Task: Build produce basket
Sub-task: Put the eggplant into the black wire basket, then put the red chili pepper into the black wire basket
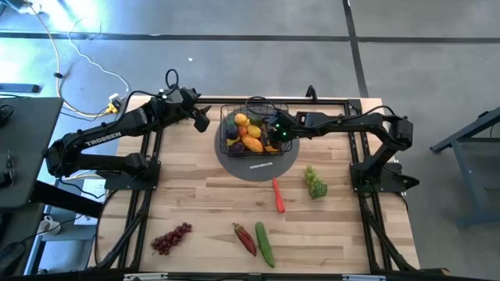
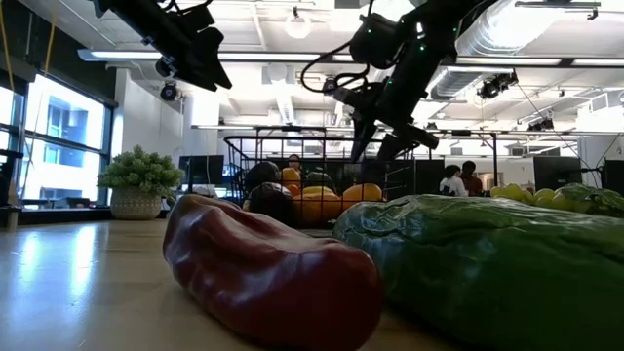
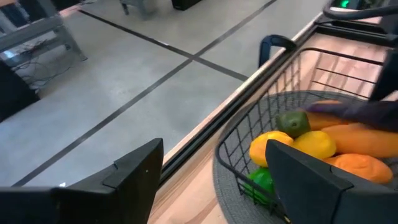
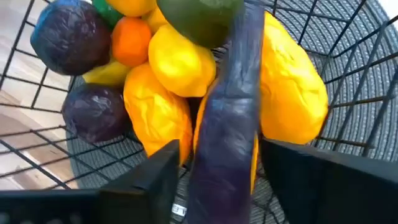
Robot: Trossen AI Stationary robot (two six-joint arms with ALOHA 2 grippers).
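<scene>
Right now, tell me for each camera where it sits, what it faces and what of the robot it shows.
High: overhead, straight down; both arms, left pincer, right pincer over the basket.
Low: table height, level across; chilli and cucumber close, arms above.
Left wrist: left arm's wrist, past open fingers at the basket.
Right wrist: right arm's wrist, down into the basket at the aubergine between its fingers.
All share the basket.

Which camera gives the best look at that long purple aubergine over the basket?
The right wrist view: the aubergine fills its middle, lying on the yellow and orange fruit between the right hand's dark fingers. The left wrist view shows only a dark purple streak. In the high and low views it can't be made out.
</scene>
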